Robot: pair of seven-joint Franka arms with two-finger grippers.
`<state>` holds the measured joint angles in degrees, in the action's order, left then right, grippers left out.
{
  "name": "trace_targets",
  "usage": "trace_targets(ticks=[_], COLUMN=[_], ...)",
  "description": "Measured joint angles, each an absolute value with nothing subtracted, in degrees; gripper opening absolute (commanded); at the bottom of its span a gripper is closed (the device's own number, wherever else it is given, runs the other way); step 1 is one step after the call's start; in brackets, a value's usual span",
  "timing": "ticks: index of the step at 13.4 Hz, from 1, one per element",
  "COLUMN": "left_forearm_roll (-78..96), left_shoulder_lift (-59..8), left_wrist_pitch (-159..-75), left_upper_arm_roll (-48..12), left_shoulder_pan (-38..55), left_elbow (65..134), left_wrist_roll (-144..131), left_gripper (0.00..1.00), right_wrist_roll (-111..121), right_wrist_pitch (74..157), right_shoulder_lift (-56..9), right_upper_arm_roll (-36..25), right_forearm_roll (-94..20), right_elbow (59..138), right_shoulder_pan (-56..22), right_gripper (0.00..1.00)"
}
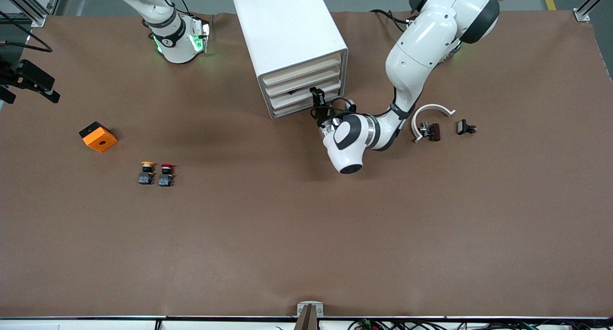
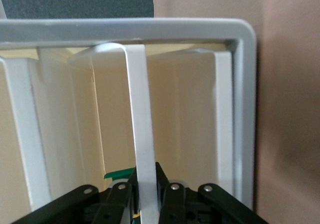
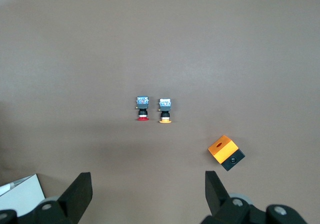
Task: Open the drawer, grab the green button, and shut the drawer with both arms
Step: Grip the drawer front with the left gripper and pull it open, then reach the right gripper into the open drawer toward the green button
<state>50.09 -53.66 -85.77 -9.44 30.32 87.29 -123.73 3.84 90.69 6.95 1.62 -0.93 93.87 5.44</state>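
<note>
Four cream-fronted drawers sit stacked in a white cabinet (image 1: 287, 28) at the upper middle of the front view. The drawer (image 1: 287, 97) being worked on is in the lower half of that stack and looks pulled out slightly. Its thin white handle (image 2: 140, 134) stands off the cream front. The left claw (image 1: 316, 96) is squeezed narrow on that handle, one black finger (image 2: 172, 189) on each side of the strip. A sliver of green shows just beside the fingers; what it is cannot be told.

To the right of the cabinet in the front view, toward the left arm's end of the table (image 1: 306, 234), lie a white curved piece (image 1: 431, 110) and two small dark parts (image 1: 431, 131) (image 1: 465, 127).

Toward the right arm's end, lower in the frame, a yellow-capped button (image 1: 146, 172) and a red-capped button (image 1: 166, 174) stand side by side. An orange block (image 1: 97, 136) lies near them.

The right arm waits with its claw at the left edge of the frame. The right claw (image 3: 147, 194) is spread wide above bare table, holding nothing.
</note>
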Motion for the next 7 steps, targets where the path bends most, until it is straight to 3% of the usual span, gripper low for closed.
trace_targets(ticks=[7], left_forearm_roll=[50.34], left_shoulder_lift=[-53.64], left_wrist_pitch=[-85.09], left_upper_arm_roll=[-5.66], left_shoulder_pan=[27.71], left_elbow=[83.98], left_wrist_roll=[-123.60], left_gripper=[0.00], right_wrist_roll=[-1.16], right_wrist_pitch=[91.56], right_shoulder_lift=[2.99], right_upper_arm_roll=[1.76], right_forearm_roll=[-0.83], right_elbow=[91.99], right_shoulder_pan=[-1.31], right_gripper=[1.00])
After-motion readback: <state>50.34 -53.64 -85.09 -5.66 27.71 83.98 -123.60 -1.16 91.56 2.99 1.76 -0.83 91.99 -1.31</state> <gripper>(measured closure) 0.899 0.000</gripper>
